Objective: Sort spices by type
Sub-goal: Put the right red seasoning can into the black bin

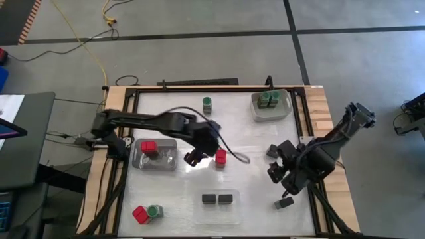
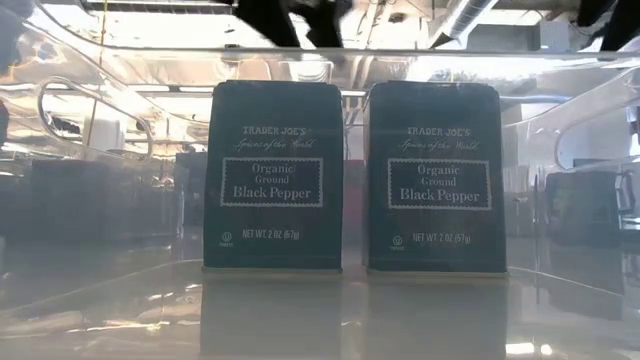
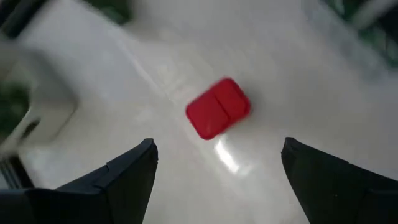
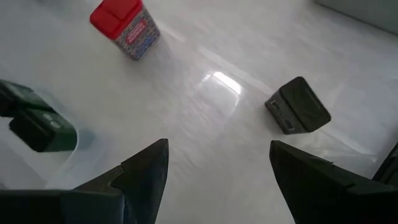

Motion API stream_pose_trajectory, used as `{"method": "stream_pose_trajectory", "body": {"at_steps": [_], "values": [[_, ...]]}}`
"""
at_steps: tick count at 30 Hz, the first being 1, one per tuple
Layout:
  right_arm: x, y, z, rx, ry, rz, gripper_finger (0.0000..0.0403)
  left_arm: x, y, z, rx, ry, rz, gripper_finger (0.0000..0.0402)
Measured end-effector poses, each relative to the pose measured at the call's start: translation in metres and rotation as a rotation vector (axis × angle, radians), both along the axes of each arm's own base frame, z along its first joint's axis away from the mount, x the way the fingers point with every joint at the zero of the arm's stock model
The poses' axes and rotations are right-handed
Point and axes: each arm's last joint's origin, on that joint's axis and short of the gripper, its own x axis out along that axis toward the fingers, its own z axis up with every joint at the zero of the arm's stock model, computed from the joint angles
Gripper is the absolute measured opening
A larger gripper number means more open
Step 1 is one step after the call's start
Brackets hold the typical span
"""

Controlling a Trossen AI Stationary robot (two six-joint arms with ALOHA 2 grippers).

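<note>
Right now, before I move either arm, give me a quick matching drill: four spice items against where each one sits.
Items:
1. Two green jars
2. Two black boxes
3. Red spice
4. Lone green jar

Places:
A. On the bare table near the far edge
B. In the tray under the left arm
C. In the far right bin
D. Side by side in the clear tray at the near edge

Pairs: 1-C, 2-D, 3-B, 4-A
</note>
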Motion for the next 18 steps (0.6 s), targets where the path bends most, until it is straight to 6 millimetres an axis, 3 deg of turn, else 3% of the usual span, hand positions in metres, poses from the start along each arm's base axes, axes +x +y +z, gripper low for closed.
{"method": "stream_pose_trajectory", "body": {"at_steps": [6,18], "values": [[-0.003,0.006,0.0,0.02,-0.019,0.011,0.0304,0.027,-0.008,-0.033,0.213,0.123,-0.262,0.0329],[-0.004,0.009,0.0,0.055,-0.046,-0.035,0.0304,0.056,-0.015,-0.076,0.355,0.155,-0.529,0.0329]]}}
